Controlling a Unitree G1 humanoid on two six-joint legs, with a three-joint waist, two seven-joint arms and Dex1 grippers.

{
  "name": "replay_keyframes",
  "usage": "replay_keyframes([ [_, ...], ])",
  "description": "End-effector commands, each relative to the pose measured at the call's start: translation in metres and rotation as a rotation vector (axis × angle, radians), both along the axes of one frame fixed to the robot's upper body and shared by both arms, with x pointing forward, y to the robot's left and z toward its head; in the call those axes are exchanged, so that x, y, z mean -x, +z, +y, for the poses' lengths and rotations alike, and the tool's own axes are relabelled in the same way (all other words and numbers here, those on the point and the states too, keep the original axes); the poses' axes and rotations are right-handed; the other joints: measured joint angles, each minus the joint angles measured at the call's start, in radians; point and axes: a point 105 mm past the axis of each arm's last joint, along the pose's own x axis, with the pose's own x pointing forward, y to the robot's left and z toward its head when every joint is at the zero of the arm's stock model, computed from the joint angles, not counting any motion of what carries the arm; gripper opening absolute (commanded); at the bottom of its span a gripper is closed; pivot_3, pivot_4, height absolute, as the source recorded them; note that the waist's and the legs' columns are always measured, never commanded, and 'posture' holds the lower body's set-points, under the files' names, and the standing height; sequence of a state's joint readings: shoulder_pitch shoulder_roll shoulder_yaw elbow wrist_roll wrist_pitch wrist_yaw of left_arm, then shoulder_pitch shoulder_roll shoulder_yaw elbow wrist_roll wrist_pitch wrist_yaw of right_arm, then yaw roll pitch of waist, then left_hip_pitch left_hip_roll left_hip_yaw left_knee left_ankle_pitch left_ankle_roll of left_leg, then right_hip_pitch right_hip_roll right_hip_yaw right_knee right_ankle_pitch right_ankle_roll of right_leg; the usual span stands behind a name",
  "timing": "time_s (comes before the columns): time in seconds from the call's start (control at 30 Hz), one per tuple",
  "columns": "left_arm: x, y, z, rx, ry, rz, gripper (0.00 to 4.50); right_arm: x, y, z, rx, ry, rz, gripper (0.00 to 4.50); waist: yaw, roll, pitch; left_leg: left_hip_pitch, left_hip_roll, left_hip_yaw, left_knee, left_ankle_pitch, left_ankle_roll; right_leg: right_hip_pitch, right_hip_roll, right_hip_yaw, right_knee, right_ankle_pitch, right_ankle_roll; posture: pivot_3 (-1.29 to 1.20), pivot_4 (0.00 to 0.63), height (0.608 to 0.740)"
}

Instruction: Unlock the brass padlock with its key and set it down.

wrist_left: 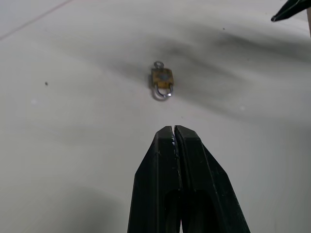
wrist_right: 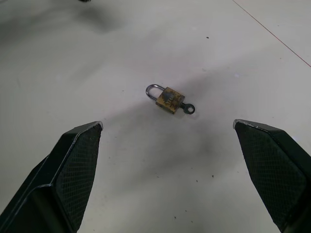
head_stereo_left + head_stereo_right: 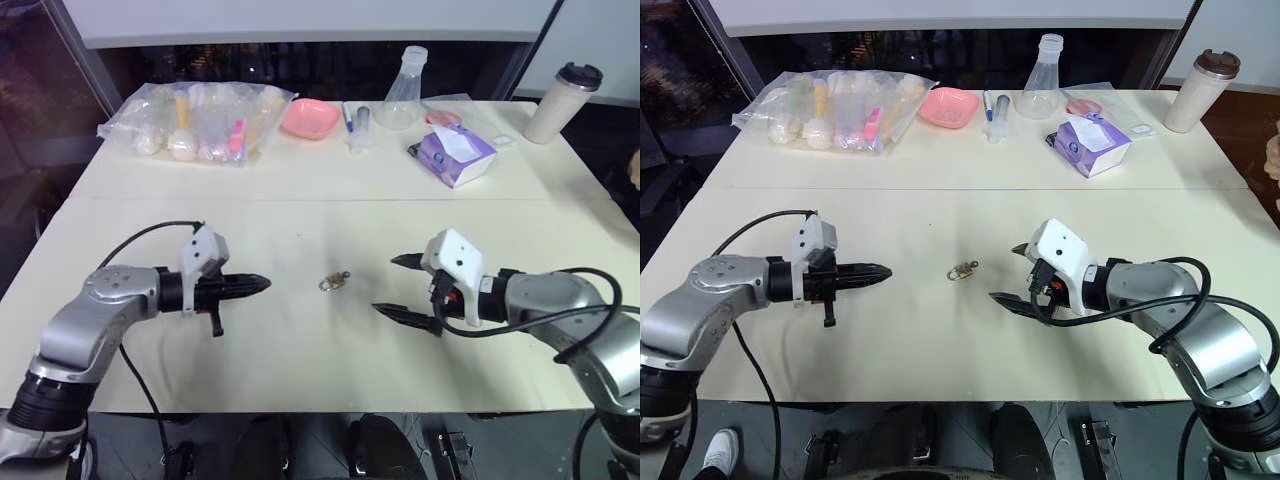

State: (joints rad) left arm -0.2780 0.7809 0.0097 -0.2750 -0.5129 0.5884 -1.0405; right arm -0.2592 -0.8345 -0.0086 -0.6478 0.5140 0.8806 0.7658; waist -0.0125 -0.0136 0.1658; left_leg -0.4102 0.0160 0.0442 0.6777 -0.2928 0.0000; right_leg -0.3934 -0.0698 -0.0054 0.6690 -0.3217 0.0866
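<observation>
Small yellowish brass padlock (image 2: 169, 99), key in it, lies untouched mid-frame on your table (image 3: 300, 180); left end effector (image 3: 262, 285) pinched together, right end effector (image 3: 400, 288) spread apart, so unlocking remains.

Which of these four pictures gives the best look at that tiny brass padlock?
The right wrist view: the brass padlock lies flat, with its shackle, body and inserted key all distinct. The left wrist view shows it smaller, beyond shut jaws. Both eye views show just a small glint on the table.
</observation>
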Motion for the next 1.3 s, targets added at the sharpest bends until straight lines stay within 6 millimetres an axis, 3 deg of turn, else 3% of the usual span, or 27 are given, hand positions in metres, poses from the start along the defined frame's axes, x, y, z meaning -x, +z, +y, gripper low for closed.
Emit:
replay_keyframes([
  [0.03, -0.004, 0.009, 0.000, 0.007, 0.004, -0.074, 0.00, -0.001, 0.011, 0.004, -0.006, 0.021, -0.054, 4.48, 0.000, 0.000, 0.000, 0.000, 0.000, 0.000, 0.000, 0.000, 0.000, 0.000, 0.000, 0.000, 0.000, 0.000, 0.000, 0.00, 0.150, 0.715],
  [0.3, 0.000, 0.001, -0.003, -0.045, -0.025, -0.071, 0.00, -0.002, 0.012, 0.003, 0.010, 0.026, -0.065, 4.48, 0.000, 0.000, 0.000, 0.000, 0.000, 0.000, 0.000, 0.000, 0.000, 0.000, 0.000, 0.000, 0.000, 0.000, 0.000, 0.00, 0.150, 0.715],
  [0.57, -0.010, 0.007, -0.006, -0.036, -0.012, -0.099, 0.00, -0.005, 0.012, 0.004, 0.013, 0.013, -0.083, 4.48, 0.001, 0.000, 0.000, 0.000, 0.000, 0.000, 0.000, 0.000, 0.000, 0.000, 0.000, 0.000, 0.000, 0.000, 0.000, 0.00, 0.150, 0.715],
  [0.9, -0.003, -0.006, -0.026, -0.029, -0.062, -0.103, 0.00, -0.006, 0.017, 0.006, 0.001, 0.007, -0.102, 4.48, 0.000, 0.000, 0.000, 0.000, 0.000, 0.000, 0.000, 0.000, 0.000, 0.001, 0.000, -0.001, 0.000, 0.000, 0.001, 0.00, 0.150, 0.715],
  [1.1, -0.014, -0.010, -0.041, -0.022, -0.046, -0.142, 0.00, -0.007, 0.017, 0.006, 0.008, -0.010, -0.116, 4.48, 0.003, 0.000, 0.000, 0.000, -0.001, 0.000, 0.001, 0.000, 0.001, 0.001, 0.000, -0.001, 0.000, 0.000, 0.001, 0.00, 0.150, 0.715],
  [1.3, -0.020, -0.027, -0.064, -0.061, -0.076, -0.185, 2.52, -0.006, 0.015, 0.001, 0.033, -0.041, -0.136, 4.50, 0.002, 0.000, 0.000, 0.000, -0.001, 0.000, 0.002, -0.001, 0.001, 0.002, 0.001, -0.001, 0.000, 0.000, 0.001, 0.00, 0.150, 0.715],
])
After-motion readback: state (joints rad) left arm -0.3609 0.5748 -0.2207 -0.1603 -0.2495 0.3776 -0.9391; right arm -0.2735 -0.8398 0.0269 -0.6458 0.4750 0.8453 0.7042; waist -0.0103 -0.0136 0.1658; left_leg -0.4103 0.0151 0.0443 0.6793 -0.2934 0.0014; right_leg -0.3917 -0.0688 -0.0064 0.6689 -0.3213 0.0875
